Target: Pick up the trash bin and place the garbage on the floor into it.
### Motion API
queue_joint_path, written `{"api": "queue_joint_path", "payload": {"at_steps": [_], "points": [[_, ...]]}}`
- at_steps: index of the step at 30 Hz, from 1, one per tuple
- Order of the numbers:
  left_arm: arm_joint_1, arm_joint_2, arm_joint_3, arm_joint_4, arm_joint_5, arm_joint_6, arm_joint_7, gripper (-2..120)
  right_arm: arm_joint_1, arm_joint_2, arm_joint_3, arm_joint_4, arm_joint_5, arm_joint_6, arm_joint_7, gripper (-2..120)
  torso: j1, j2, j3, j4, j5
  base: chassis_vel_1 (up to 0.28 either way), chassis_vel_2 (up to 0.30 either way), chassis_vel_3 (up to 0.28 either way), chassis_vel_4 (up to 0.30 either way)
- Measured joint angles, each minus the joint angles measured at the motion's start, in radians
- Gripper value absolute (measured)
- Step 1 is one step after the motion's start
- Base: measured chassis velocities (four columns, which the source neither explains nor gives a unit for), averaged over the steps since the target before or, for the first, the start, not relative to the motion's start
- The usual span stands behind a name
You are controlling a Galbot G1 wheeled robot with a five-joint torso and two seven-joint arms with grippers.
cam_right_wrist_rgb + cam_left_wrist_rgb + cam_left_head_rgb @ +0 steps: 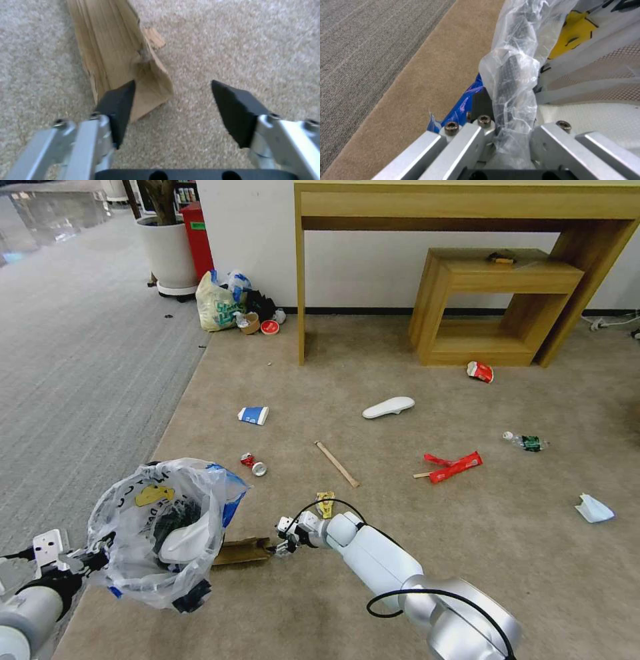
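Lower left of head view: left gripper [511, 135] clamps the rim of the small round black bag-lined trash bin [163, 530]. Lower centre: right gripper [173, 110], fingers spread wide, sits low on the beige carpet floor [413, 500], one pad touching the torn brown cardboard strip [116, 55].

The trash bin [170, 527], small, round and black, lined with a crinkly clear bag bearing blue patches and a yellow smiley, hangs tilted above the beige carpet floor [413, 553], a white insole inside. Brown cardboard [241, 551] lies just beside it. A stick [337, 464], crushed can [254, 464], blue-white cup [253, 415], white insole [389, 407], red wrappers [455, 466], bottle [527, 441] and tissue [593, 509] lie scattered.
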Motion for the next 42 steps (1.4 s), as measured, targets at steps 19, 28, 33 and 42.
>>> {"api": "queue_joint_path", "payload": {"at_steps": [19,28,33,42], "points": [[-0.006,0.002,0.0,0.009,0.006,0.0,0.017,0,-0.011,-0.001,0.006,-0.004,0.042,0.068,-0.023,0,0.0,0.0,0.0,0.0,0.0,0.0,0.0,0.0,0.0],[-0.011,0.004,0.0,0.014,0.007,0.0,0.021,0,-0.015,-0.001,0.014,0.004,0.05,0.074,-0.027,0,0.0,0.0,0.0,0.0,0.0,0.0,0.0,0.0,0.0],[-0.013,0.006,0.0,0.016,0.007,0.0,0.022,0,-0.025,-0.001,0.022,0.045,0.062,0.066,-0.02,0,0.0,0.0,0.0,0.0,0.0,0.0,0.0,0.0,0.0],[-0.02,0.017,0.005,0.02,0.01,0.0,0.024,0,-0.04,-0.001,0.091,0.18,0.106,0.008,0.026,0,0.0,0.0,0.0,0.0,0.0,0.0,0.0,0.0,0.0]]}}
